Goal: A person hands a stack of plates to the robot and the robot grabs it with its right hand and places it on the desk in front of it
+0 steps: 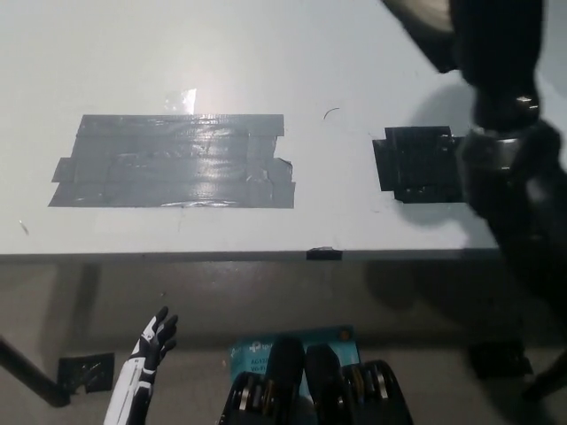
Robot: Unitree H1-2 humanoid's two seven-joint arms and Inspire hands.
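Observation:
A beige stack of plates shows only as a blurred edge at the top right, above the white desk. My black right arm reaches up along the right side, motion-blurred. My right hand is at the top edge against the plates, holding them off the desk; most of the stack is cut off by the picture. My white left hand rests low at the lower left, below the desk's front edge, fingers apart and holding nothing.
A large patch of grey tape covers the desk's left middle. A black tape square lies at the right, beside my arm. The desk's front edge carries a small black mark. A blue box lies on the floor.

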